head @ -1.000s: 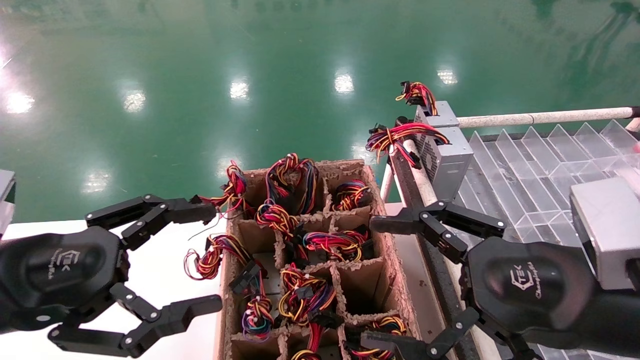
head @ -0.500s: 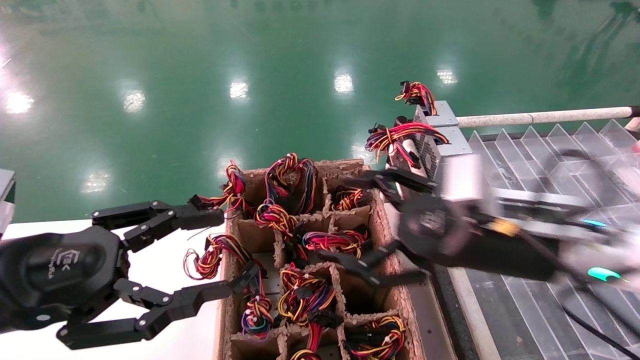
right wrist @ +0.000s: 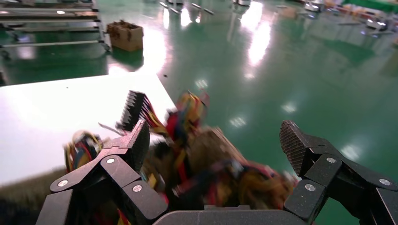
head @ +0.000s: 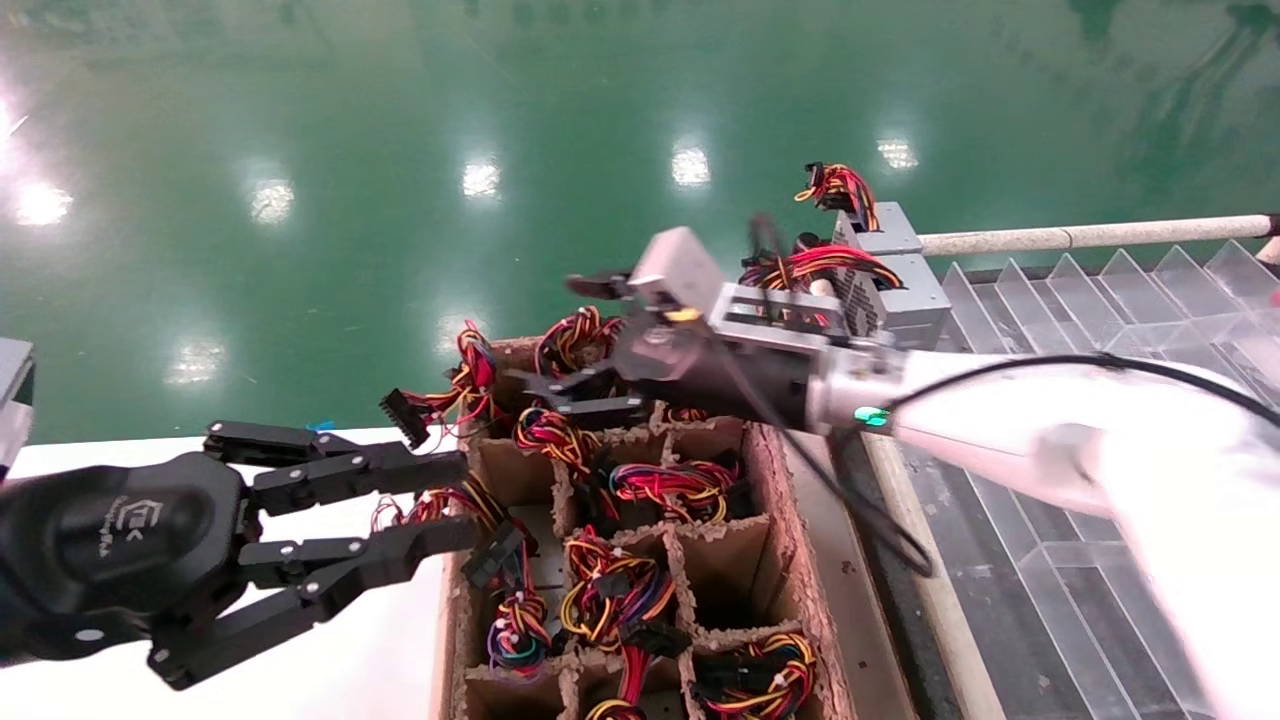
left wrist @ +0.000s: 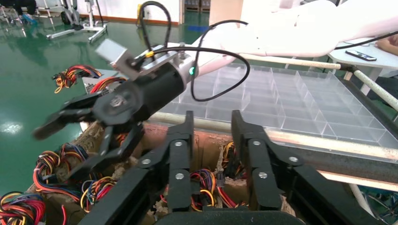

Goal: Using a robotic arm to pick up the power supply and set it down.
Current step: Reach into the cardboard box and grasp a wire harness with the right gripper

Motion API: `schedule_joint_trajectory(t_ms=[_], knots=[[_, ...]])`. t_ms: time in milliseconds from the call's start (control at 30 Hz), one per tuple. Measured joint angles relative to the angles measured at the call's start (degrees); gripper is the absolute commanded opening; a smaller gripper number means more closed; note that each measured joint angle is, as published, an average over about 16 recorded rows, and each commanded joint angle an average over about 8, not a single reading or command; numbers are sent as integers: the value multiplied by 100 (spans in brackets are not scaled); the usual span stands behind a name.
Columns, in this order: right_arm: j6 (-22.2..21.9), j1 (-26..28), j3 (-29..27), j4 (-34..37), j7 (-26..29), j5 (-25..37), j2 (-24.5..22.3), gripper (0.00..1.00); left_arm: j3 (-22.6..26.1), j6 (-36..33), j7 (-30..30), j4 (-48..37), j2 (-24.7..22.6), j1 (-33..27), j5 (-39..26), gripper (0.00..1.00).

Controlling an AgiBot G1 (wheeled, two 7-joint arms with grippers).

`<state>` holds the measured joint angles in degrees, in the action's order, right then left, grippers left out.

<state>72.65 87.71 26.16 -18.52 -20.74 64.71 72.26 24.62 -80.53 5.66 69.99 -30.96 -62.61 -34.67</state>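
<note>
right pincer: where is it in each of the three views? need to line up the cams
Head view: right pincer, open, over the far end of the cardboard divider box.
Left wrist view: same pincer, seen farther off, above the wire bundles, beyond the left pincer.
Right wrist view: its own fingers frame the picture, spread wide.
Shared landmark: the cardboard divider box packed with coloured wires.
</note>
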Motion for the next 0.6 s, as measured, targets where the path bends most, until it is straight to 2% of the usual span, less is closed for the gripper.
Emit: schedule_joint_trajectory(t_ms=[100,367,600], knots=[[-3,125,31,321,-188,16,234,99,0,0,0,0,0,0,0,0],[-3,205,184,647,-480,-48,542,0,0,0,0,0,0,0,0,0],[-201,98,468,457,-469,-235,618,0,0,0,0,0,0,0,0,0]])
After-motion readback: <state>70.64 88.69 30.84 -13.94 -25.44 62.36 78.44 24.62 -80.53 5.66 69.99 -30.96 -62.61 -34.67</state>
